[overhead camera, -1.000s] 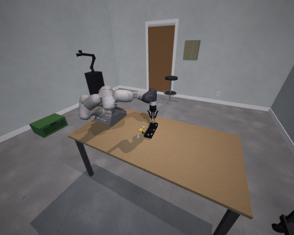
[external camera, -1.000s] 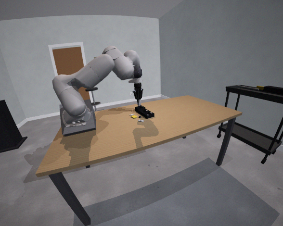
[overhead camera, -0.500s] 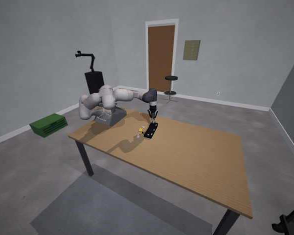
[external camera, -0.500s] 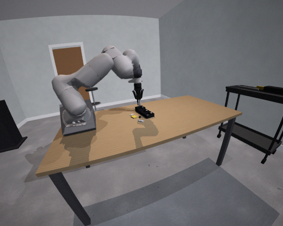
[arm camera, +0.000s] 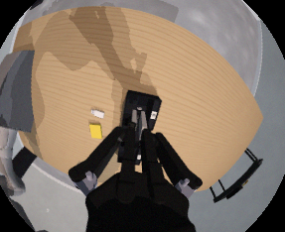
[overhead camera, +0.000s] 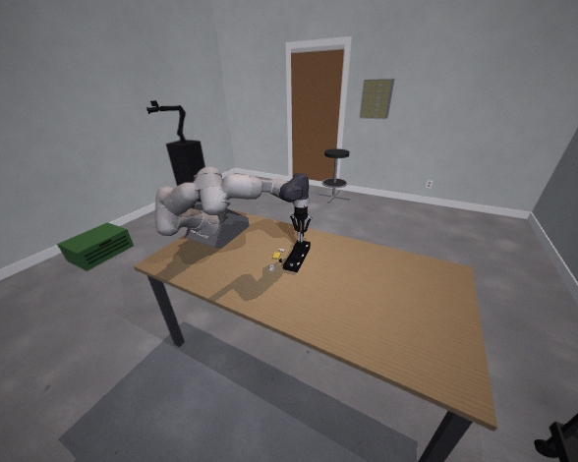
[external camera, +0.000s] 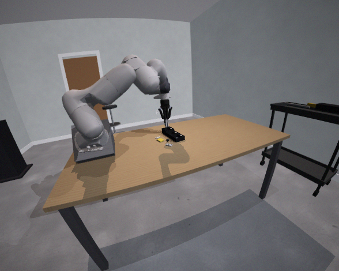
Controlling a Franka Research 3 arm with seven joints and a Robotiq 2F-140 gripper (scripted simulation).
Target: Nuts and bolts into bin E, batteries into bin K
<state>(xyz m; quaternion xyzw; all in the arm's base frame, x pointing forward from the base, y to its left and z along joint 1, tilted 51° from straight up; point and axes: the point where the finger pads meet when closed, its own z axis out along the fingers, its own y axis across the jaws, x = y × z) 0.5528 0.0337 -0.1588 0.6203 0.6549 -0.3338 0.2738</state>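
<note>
A long black block of bins (overhead camera: 297, 257) stands on the wooden table; it also shows in the exterior view (external camera: 173, 134) and in the wrist view (arm camera: 142, 110). Its letters are too small to read. My gripper (overhead camera: 299, 237) hangs just above the block's end nearest the arm, as the exterior view (external camera: 165, 124) also shows. In the wrist view my gripper (arm camera: 137, 116) is open above the block. On the table beside the block lie a yellow piece (overhead camera: 276, 255), a small white piece (overhead camera: 280, 249) and a small grey piece (overhead camera: 269, 268).
The arm's grey base (external camera: 92, 145) stands at the table's far-left corner in the exterior view. A black cart (external camera: 307, 139) stands off the table's right end. A stool (overhead camera: 336, 171) and a green crate (overhead camera: 95, 244) are on the floor.
</note>
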